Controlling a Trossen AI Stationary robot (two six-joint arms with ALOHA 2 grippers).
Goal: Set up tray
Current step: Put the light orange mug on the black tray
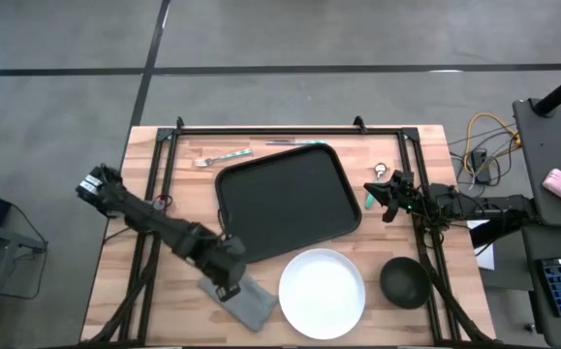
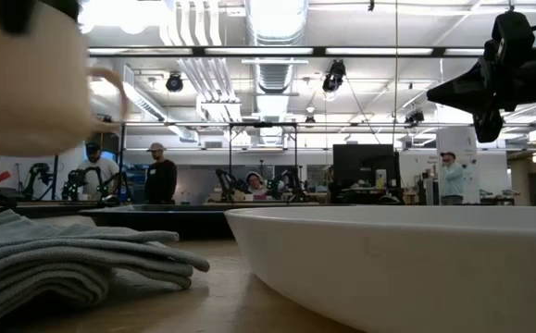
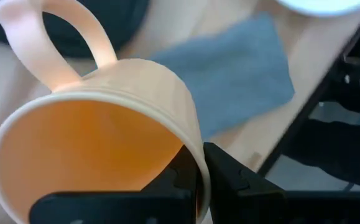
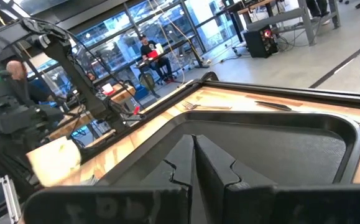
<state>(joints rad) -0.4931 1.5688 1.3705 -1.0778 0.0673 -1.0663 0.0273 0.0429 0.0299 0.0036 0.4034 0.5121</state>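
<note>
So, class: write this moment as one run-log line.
left gripper: shut on pale peach handled cup, above grey folded cloth | right gripper: shut, empty, beside large black rectangular tray | tray: empty

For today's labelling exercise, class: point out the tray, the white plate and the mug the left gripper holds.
tray (image 1: pixel 285 199), high view, middle of its black floor
plate (image 1: pixel 322 293), high view, centre of the plate
mug (image 3: pixel 148 87), left wrist view, outer wall below the handle

Surface: wooden table (image 1: pixel 164 155).
Middle: tray (image 1: pixel 285 204).
Near tray: white plate (image 1: pixel 322 293), dark bowl (image 1: pixel 404 282), grey cloth (image 1: pixel 251 305), fork (image 1: pixel 224 156).
</note>
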